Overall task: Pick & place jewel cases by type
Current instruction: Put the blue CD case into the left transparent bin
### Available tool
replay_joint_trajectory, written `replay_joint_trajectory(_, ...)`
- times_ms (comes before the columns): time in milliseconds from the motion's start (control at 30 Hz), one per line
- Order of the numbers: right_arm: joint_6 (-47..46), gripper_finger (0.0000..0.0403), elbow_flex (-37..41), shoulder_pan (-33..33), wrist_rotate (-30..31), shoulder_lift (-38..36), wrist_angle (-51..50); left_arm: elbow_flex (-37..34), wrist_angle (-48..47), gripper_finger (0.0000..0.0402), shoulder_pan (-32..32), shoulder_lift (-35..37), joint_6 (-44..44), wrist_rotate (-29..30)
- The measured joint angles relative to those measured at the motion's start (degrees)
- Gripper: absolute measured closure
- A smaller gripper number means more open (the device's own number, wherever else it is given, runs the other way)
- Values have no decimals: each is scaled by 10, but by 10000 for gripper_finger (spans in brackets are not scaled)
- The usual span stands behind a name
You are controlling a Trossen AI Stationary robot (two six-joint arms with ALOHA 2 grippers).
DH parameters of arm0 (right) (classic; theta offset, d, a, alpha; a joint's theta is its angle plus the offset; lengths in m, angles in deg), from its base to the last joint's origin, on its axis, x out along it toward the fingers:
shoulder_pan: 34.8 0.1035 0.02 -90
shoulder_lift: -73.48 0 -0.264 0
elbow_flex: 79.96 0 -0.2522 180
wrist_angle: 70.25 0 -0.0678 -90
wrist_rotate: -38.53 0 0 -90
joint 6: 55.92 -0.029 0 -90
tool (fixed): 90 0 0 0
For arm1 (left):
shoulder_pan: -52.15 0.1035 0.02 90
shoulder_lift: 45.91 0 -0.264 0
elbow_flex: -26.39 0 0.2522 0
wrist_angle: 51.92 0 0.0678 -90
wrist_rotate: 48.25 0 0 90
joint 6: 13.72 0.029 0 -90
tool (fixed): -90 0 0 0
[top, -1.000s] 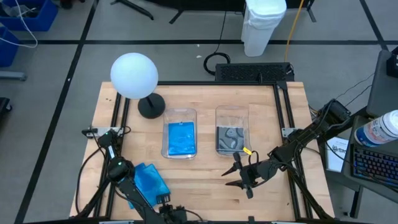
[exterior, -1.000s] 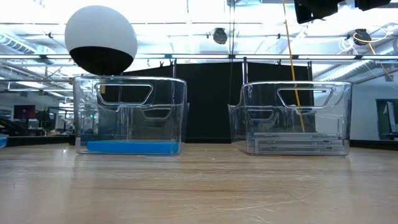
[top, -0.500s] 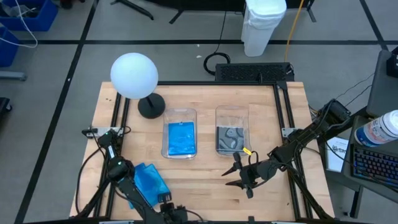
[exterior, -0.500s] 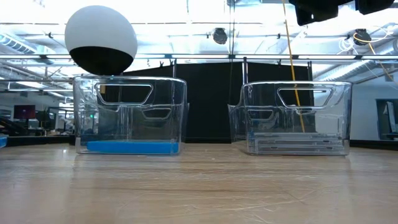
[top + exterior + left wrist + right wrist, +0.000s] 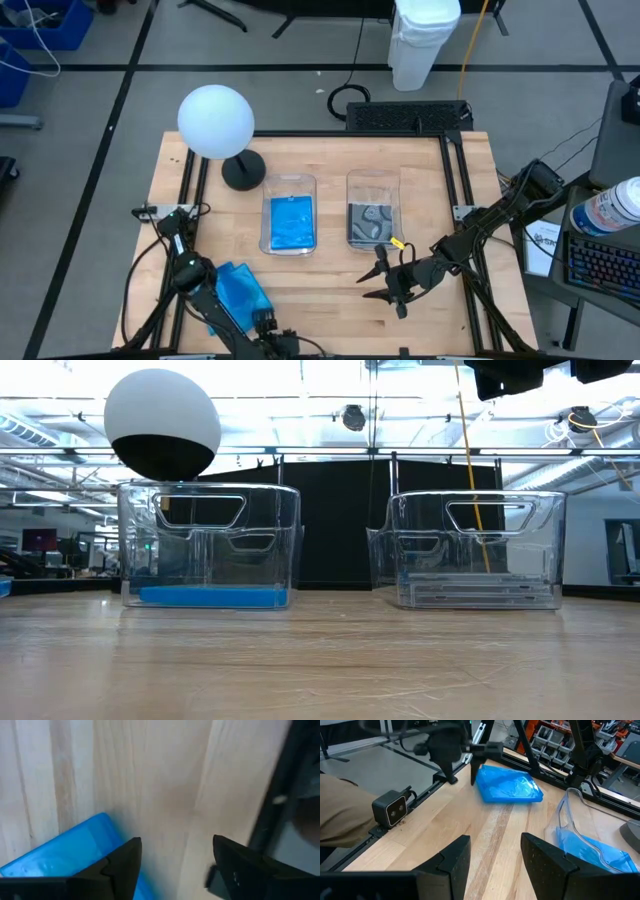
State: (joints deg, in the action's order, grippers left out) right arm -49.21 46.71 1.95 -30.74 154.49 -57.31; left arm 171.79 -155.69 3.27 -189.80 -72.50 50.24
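Pale wooden planks make up the table [image 5: 330, 280], which carries two clear plastic bins side by side near its middle and a white globe lamp [image 5: 215, 122] on a dark round base beyond them. Well above the near right part of the table sits the right gripper [image 5: 385, 285], its two dark fingers [image 5: 452, 862] spread apart with nothing between them. Just ahead of it and slightly to its right stands the right bin [image 5: 373, 210], with clear jewel cases [image 5: 370, 222] showing grey-black patterned inserts lying flat in its bottom; in the low view they appear as a thin stack [image 5: 475, 595] against the bin floor. Farther to that gripper's left is the left bin [image 5: 290, 212], holding blue jewel cases [image 5: 292, 222] flat on its floor, seen as a blue band [image 5: 212, 596] in the low view. At the near left edge of the table is the left gripper [image 5: 262, 322], its fingers [image 5: 120, 865] parted and empty over bare wood. Just beside it, on its outer side, lies a loose pile of blue jewel cases [image 5: 238, 290] on the table; one blue corner [image 5: 65, 852] shows next to a finger in the left wrist view, though whether it touches cannot be told. From the right wrist view the same blue pile [image 5: 509, 785] lies across the table, well apart from the right gripper.
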Motion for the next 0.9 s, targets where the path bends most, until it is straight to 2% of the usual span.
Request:
replay_joint_trajectory(200,0,238,0,0,0,0,0,-65,-1,170,1,1,8,-50)
replay_joint_trajectory(433,0,238,0,0,1,0,0,-56,4,200,5,1,-7,-50)
replay_joint_trajectory(633,0,238,0,0,1,0,0,-55,0,234,4,30,-29,-50)
replay_joint_trajectory(900,0,238,0,0,1,0,0,-55,0,262,-1,44,-22,-10)
